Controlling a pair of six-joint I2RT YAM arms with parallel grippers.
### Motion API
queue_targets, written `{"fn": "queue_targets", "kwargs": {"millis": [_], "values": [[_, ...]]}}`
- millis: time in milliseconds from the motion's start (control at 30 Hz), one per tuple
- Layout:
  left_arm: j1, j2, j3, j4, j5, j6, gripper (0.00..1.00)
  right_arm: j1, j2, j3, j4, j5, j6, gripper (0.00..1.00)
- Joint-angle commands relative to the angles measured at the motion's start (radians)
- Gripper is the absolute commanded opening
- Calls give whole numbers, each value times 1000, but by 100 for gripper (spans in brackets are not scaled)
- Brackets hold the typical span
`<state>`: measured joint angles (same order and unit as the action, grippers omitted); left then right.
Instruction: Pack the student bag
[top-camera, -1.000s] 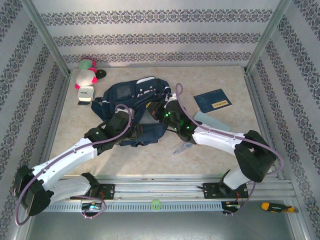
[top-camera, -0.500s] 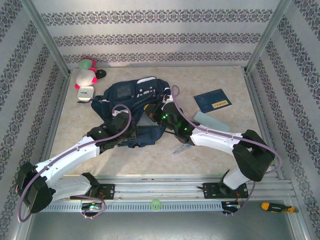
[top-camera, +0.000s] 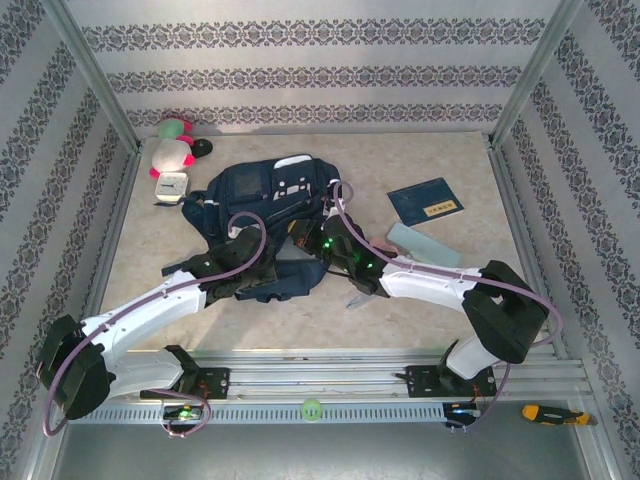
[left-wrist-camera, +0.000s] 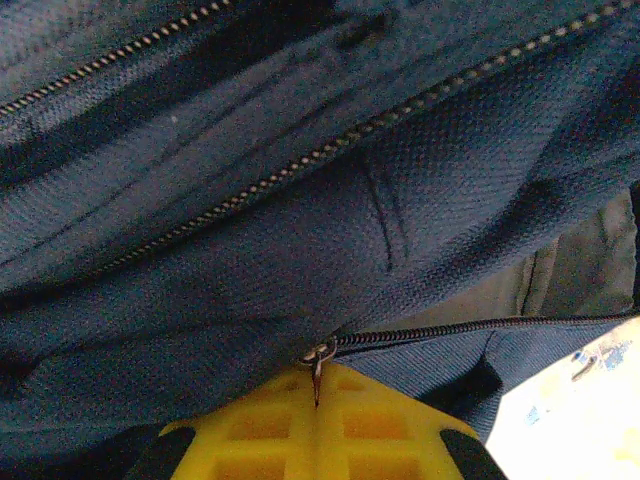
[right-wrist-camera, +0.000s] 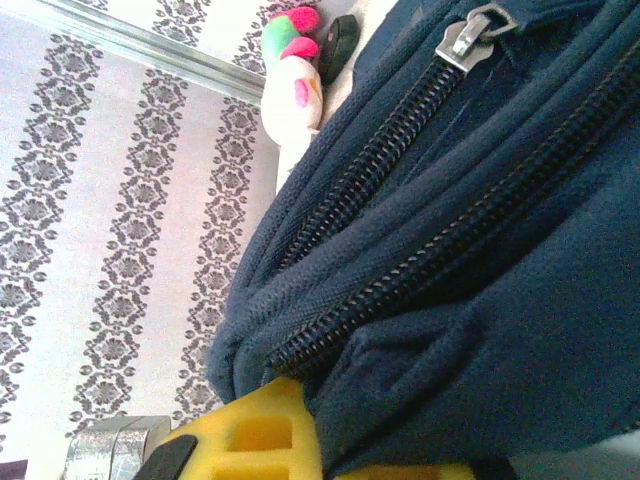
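Observation:
The student bag (top-camera: 256, 189), a navy-blue backpack, lies crumpled at the middle of the table. My left gripper (top-camera: 263, 270) sits at its near edge. In the left wrist view its yellow fingers (left-wrist-camera: 260, 430) are pressed together on the metal zipper pull (left-wrist-camera: 318, 368), whose dark zipper (left-wrist-camera: 470, 330) runs off to the right across the student bag (left-wrist-camera: 300, 230). My right gripper (top-camera: 318, 240) is at the bag's right side. In the right wrist view a yellow finger (right-wrist-camera: 250, 435) pinches a fold of the student bag (right-wrist-camera: 500, 330) beside a heavy zipper (right-wrist-camera: 400, 290).
A dark-blue booklet (top-camera: 425, 202) and a pale flat case (top-camera: 424, 245) lie to the right. A small grey-blue tool (top-camera: 358, 297) lies near the right arm. A white-pink plush (top-camera: 172, 150) and a small clock (top-camera: 172, 187) sit at the back left. An orange-handled tool (top-camera: 553, 413) rests by the front rail.
My left gripper has closed onto the zipper pull at the bag's near edge. Both arms have moved a little lower, and the bag's fabric has bunched between them.

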<state>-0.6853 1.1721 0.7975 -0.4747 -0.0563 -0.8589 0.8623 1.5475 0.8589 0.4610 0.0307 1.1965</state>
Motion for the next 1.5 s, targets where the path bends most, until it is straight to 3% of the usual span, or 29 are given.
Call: {"fn": "queue_targets", "kwargs": {"millis": [0, 200, 467, 667, 867, 1133, 1300, 1400, 1467], "values": [[32, -32, -50, 76, 105, -73, 0, 20, -30, -69, 107, -26, -71, 0], [95, -75, -82, 23, 151, -34, 0, -3, -47, -131, 128, -59, -92, 0], [102, -42, -23, -145, 66, 212, 0, -66, -80, -147, 165, -164, -98, 0], [102, -51, -18, -171, 50, 276, 0, -142, -137, -128, 160, -234, -81, 0], [104, -82, -3, -220, -39, 350, 0, -224, -152, -108, 129, -327, -79, 0], [153, -151, -53, -214, -81, 433, 0, -291, -147, -111, 112, -445, -68, 0], [202, -195, -101, -115, 5, 494, 0, -309, -135, -77, 110, -578, -71, 0], [203, -206, -122, -34, 135, 509, 0, -310, -114, -50, 86, -631, -89, 0], [203, -202, -133, 19, 244, 496, 0, -311, -99, -42, 43, -649, -116, 25]]}}
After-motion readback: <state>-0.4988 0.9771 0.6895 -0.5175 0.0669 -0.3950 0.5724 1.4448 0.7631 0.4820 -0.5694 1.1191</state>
